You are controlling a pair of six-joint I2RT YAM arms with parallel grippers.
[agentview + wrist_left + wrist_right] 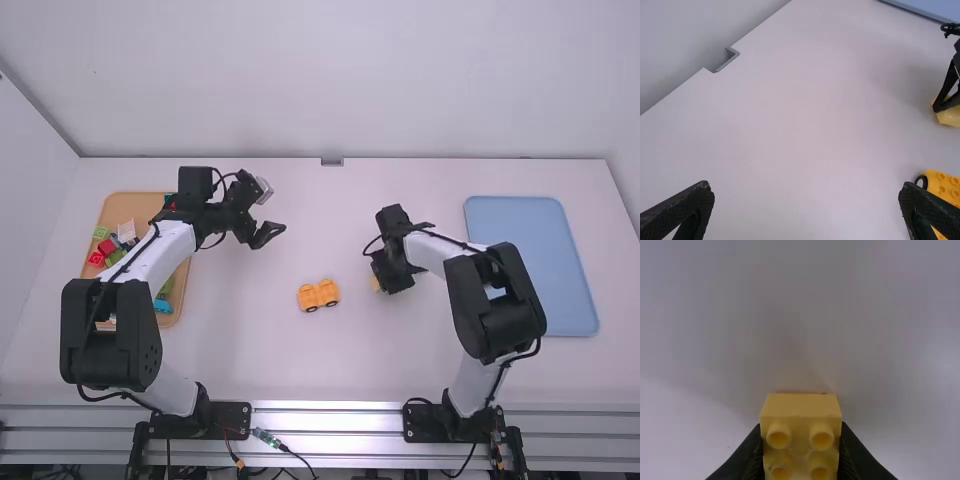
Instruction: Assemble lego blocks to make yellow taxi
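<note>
White worktop [330, 370] is spreading from a metal rail [325, 420] at the near edge. Beyond it, near the middle, the yellow wheeled base [319, 295] is standing, its studs facing up. Slightly farther off and to the right, the right end effector [390, 279] is pinching a pale yellow studded block [801, 409] between its two fingers; the block's studs are facing the wrist camera. Whether the block is touching the worktop, one cannot tell. At the left, a tan tray [130, 206] is holding blocks of red, green and blue, partly behind the left arm. The blue tray [530, 262] is lying at the far right. Between the trays, farther than the wheeled base and to its left, the left end effector [270, 238] is hanging empty, its fingers spread apart. A pale wall [330, 80] is rising behind everything.
</note>
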